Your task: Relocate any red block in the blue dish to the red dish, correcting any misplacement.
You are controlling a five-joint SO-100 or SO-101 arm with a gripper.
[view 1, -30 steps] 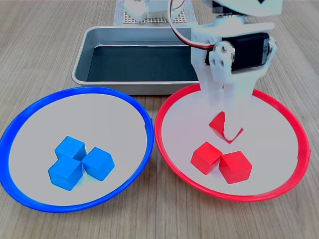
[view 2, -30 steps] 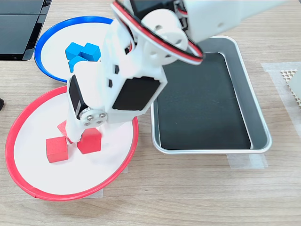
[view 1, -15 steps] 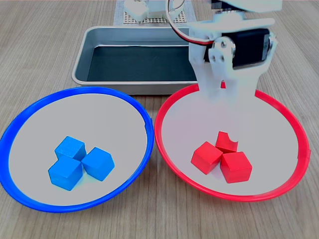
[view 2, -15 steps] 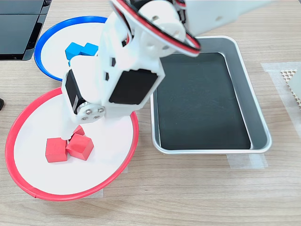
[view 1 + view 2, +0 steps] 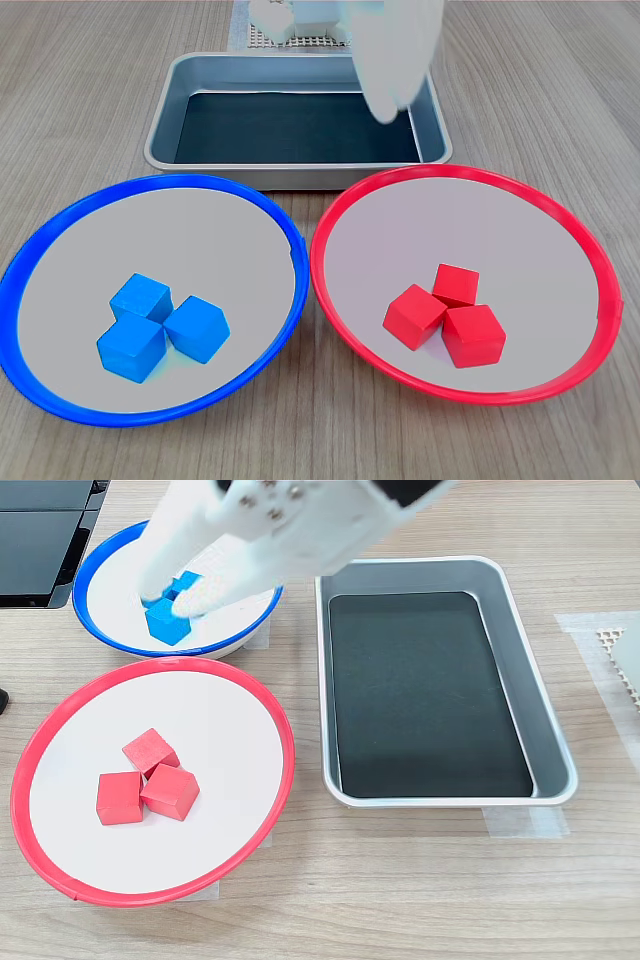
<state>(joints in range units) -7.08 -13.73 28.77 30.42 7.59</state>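
Lifted away, blurred tool (image 5: 185, 555) grip unclear; red block (image 5: 457, 284) rests in red dish (image 5: 340, 215).

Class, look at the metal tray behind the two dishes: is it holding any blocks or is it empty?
Empty. The metal tray shows only its bare dark floor in both exterior views; no blocks lie in it.

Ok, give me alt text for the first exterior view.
Three red blocks sit clustered in the red dish, and three blue blocks in the blue dish on its left. Behind them is a metal tray, with the blurred white arm above it.
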